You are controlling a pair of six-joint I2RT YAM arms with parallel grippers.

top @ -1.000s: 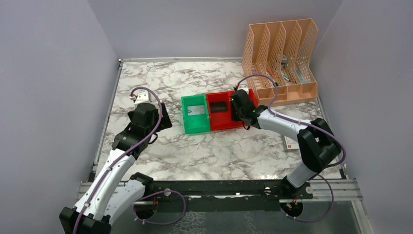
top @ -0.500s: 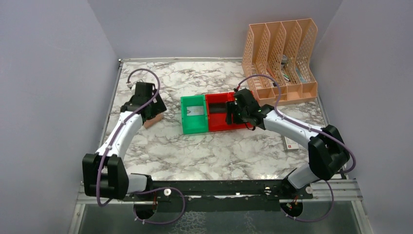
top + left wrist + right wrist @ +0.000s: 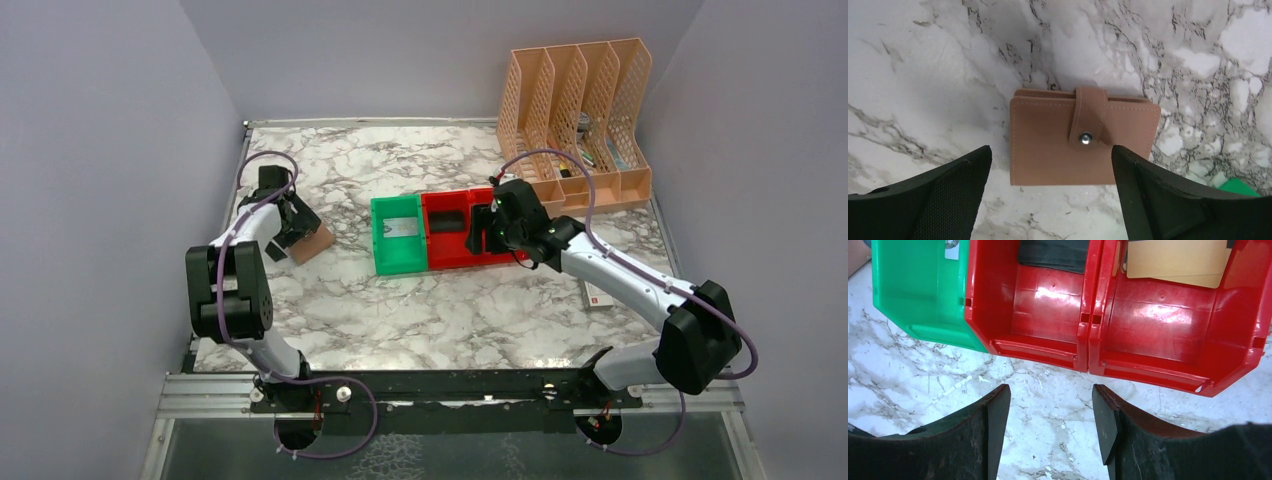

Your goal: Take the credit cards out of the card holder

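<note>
Since the clasped card holder (image 3: pixel 1083 142) lies beneath the left gripper's (image 3: pixel 1050 152) spread fingers (image 3: pixel 938 200), long axis across the gap, that arm sits nearest.

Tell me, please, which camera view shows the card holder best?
The left wrist view shows it best. There the card holder fills the middle of the picture, closed with its strap snapped, lying flat on the marble. The top external view shows it only as a small, distant brown patch. The right wrist view points elsewhere and shows no clear part of it.
</note>
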